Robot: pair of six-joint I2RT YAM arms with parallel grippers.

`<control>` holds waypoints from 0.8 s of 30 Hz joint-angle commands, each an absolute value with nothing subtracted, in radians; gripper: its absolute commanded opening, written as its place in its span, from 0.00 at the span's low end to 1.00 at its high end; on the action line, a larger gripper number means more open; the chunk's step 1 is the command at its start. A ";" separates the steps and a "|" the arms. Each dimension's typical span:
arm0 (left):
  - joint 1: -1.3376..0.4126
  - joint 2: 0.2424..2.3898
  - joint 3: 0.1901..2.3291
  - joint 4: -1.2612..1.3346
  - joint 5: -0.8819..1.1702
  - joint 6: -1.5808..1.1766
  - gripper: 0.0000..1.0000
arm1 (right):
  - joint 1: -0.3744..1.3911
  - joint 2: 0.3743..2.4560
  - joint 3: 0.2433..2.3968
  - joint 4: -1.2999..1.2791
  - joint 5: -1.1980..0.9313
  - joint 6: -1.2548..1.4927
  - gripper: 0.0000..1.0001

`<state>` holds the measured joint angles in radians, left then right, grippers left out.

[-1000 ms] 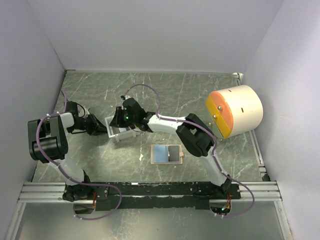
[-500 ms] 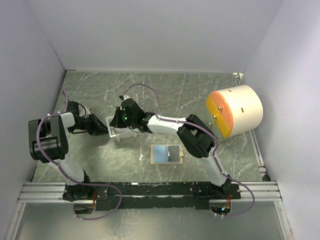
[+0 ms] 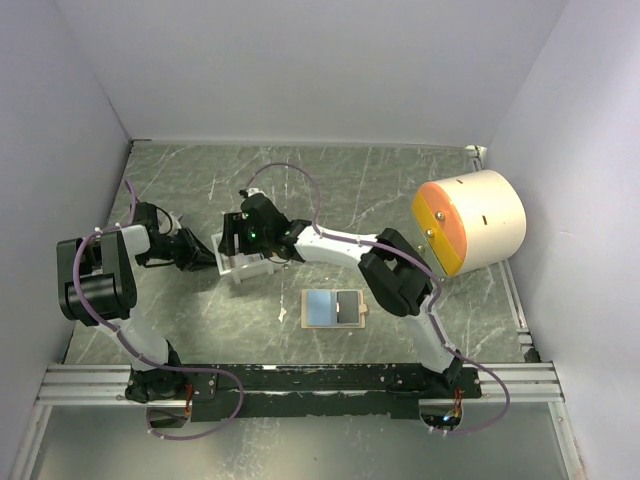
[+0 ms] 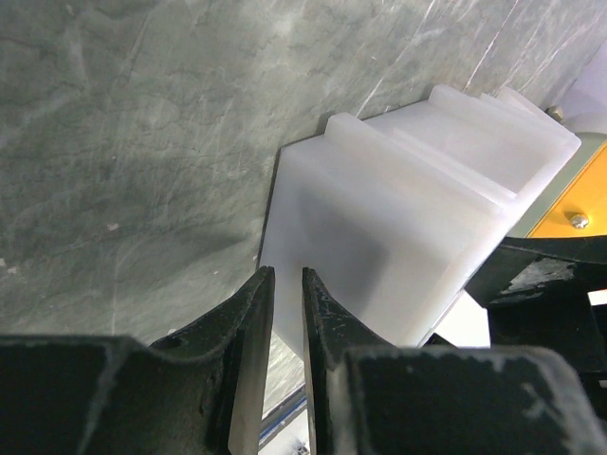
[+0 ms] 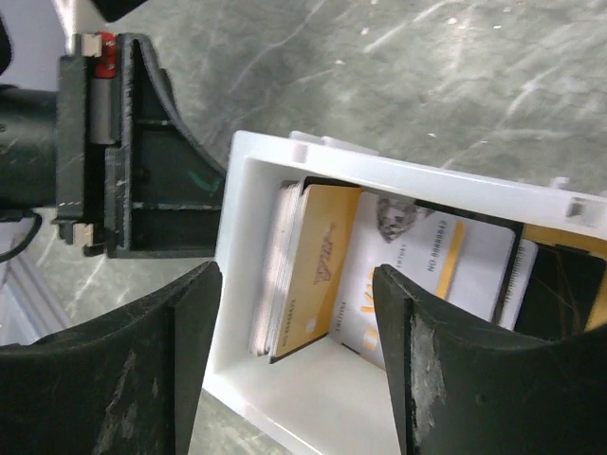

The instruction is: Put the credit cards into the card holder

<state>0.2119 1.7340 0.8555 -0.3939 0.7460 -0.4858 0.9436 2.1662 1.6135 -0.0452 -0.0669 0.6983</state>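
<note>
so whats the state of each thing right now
left gripper, shut against the tray's wall
right gripper, open over the cards, holding nothing
tray, on the table, steadied at one wall
cards, in the tray, none gripped
holder, lying open and flat, untouched
drum, on its side

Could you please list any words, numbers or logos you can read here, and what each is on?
No text can be quoted with confidence.
Gold card in the white tray: a dark emblem, too blurred to read.
White card beside it: a row of small print and large yellow letters, both too blurred.
Elsewhere: none.
</note>
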 commanded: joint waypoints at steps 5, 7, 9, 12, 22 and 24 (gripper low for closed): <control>0.201 1.740 0.880 -0.400 0.769 -0.471 0.29 | 0.946 2.212 1.562 0.180 -0.241 0.767 0.76; 0.201 1.741 0.879 -0.396 0.771 -0.472 0.29 | 0.949 2.229 1.580 0.184 -0.250 0.763 0.78; 0.201 1.743 0.879 -0.391 0.777 -0.477 0.29 | 0.954 2.242 1.600 0.170 -0.242 0.756 0.79; 0.202 1.748 0.879 -0.387 0.783 -0.479 0.29 | 0.957 2.245 1.605 0.168 -0.233 0.755 0.79; 0.201 1.753 0.882 -0.385 0.787 -0.480 0.29 | 0.966 2.284 1.665 0.116 -0.212 0.739 0.80; 0.202 1.754 0.883 -0.385 0.787 -0.480 0.29 | 0.968 2.279 1.665 0.120 -0.216 0.739 0.75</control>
